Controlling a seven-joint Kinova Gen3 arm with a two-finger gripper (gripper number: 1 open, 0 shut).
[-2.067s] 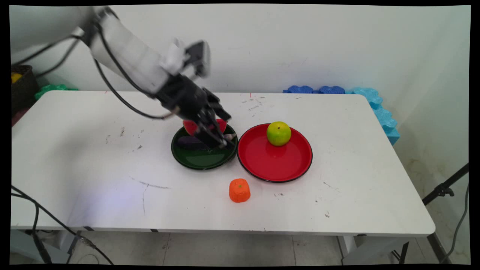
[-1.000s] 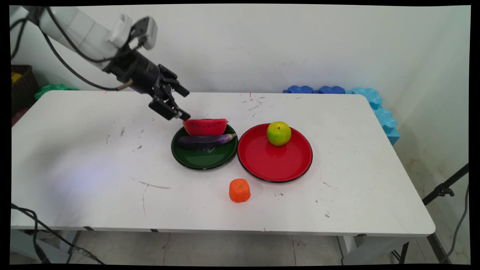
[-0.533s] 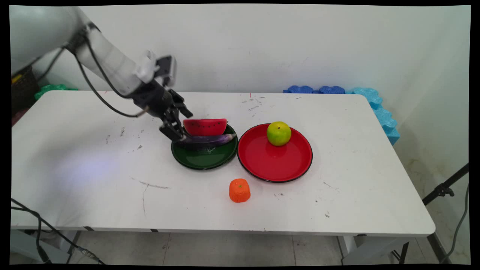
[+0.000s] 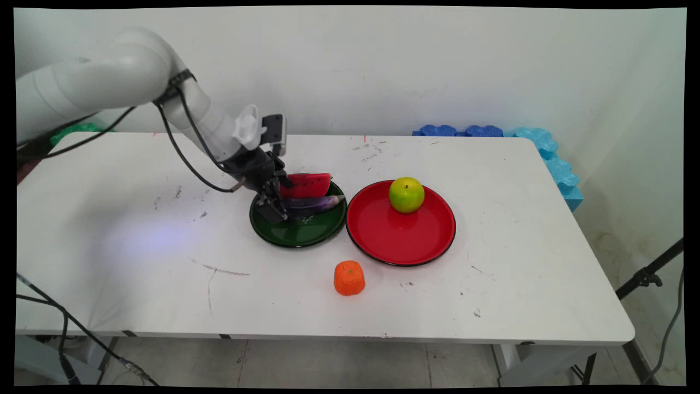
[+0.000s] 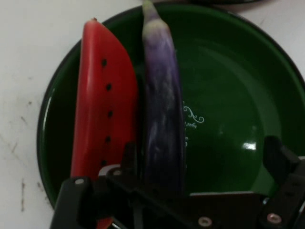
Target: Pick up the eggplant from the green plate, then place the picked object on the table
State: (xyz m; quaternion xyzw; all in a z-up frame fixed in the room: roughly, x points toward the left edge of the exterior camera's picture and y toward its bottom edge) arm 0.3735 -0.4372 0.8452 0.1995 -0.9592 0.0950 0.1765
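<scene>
1. My black two-finger gripper [image 4: 275, 208] is down low at the left end of the long purple eggplant [image 5: 163, 114], inside the round dark green plate [image 4: 298, 232].
2. Looking along the hand, I see the eggplant lying straight ahead. Its long side points away from me, with its pale tip at the far end.
3. The fingers [image 5: 281, 160] are open wide. One finger is on the watermelon side of the eggplant. The other is out over the bare green plate, well apart from the eggplant.
4. The gripper holds nothing right now. The near end of the eggplant sits between the fingers. I cannot tell if the finger on the watermelon side is touching it.
5. A red watermelon slice with black seeds [image 5: 104, 107] lies right beside the eggplant, and the two look like they touch. It is on the same green plate, on the side nearer the wall.
6. Just to the right of the green plate is a round red plate [image 4: 394, 235] with a green apple [image 4: 406, 195] on it.
7. A small orange fruit [image 4: 349, 277] sits on the white table [image 4: 136, 246], in front of the two plates.
</scene>
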